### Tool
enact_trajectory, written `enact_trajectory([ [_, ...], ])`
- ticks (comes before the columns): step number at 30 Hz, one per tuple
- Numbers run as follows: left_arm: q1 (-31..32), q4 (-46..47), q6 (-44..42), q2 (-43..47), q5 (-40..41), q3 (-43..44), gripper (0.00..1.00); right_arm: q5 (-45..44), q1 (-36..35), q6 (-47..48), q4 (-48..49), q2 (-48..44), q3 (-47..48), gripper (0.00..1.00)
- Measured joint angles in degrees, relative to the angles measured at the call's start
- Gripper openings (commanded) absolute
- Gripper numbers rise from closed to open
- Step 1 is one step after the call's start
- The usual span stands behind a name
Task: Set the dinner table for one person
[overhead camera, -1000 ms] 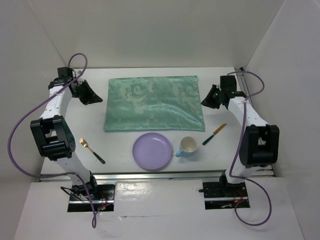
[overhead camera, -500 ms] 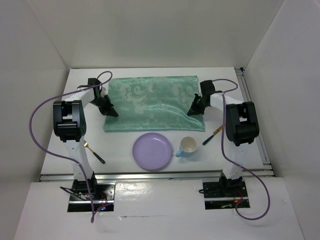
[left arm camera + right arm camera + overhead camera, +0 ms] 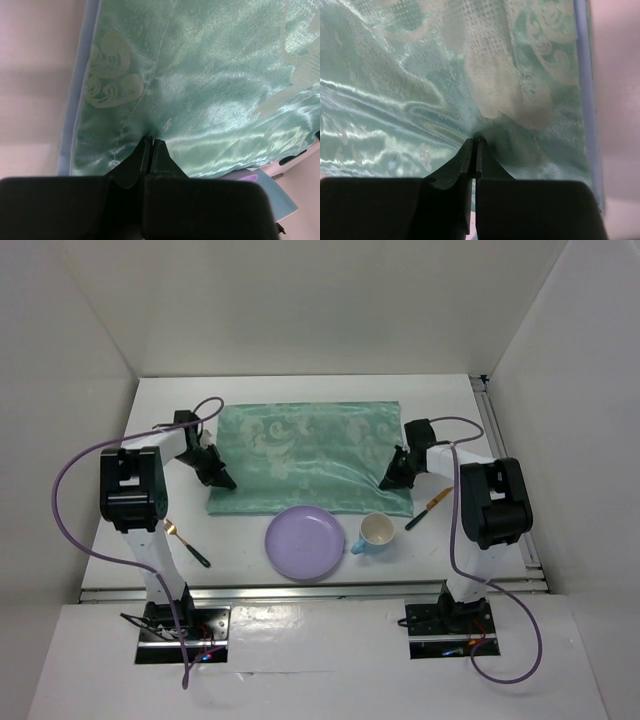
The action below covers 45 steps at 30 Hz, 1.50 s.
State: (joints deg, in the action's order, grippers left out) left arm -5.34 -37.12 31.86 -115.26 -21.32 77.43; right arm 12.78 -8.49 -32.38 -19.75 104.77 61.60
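Teal-green patterned cloth (image 3: 310,455) is laid out, rumpled near both side edges. Purple plate (image 3: 305,541) is set at its near edge. Light-blue mug (image 3: 376,533) is placed just right of the plate. Knife (image 3: 427,511) is seen right of the mug, and fork (image 3: 188,545) well left of the plate.

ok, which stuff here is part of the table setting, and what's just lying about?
In the job: dinner table, teal cloth, purple plate, cup, fork, knife.
Not part of it: purple cables on the arms, rail at the table's right edge.
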Motion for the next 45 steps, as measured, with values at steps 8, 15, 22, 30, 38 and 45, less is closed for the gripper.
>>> enact_trajectory([
  [8, -0.2, 0.2, 0.0, 1.9, 0.9, -2.5, 0.00, -0.5, 0.0, -0.8, 0.4, -5.0, -6.1, 0.00],
  [15, -0.1, -1.5, -0.1, 2.9, 3.1, -3.0, 0.17, -1.0, -0.2, -0.9, -0.3, -5.6, -6.5, 0.00],
  [22, -0.5, -6.9, -2.1, 4.6, 8.1, 1.3, 0.55, -3.5, -0.4, -0.5, -7.7, -8.9, 0.1, 0.39],
  [30, -0.4, -11.3, -3.6, 15.1, 9.1, 9.2, 0.74, -5.8, -0.5, 2.0, -13.0, -24.2, 9.1, 0.80],
  [38, 0.0, -12.5, -4.7, 25.3, 7.7, 9.5, 0.74, -5.2, -4.4, -0.7, -24.5, -45.4, -3.5, 0.89],
  [45, 0.8, -10.9, -4.7, 29.1, 5.5, 7.5, 0.74, -3.4, -9.8, -6.7, -29.8, -51.0, -14.4, 0.83],
])
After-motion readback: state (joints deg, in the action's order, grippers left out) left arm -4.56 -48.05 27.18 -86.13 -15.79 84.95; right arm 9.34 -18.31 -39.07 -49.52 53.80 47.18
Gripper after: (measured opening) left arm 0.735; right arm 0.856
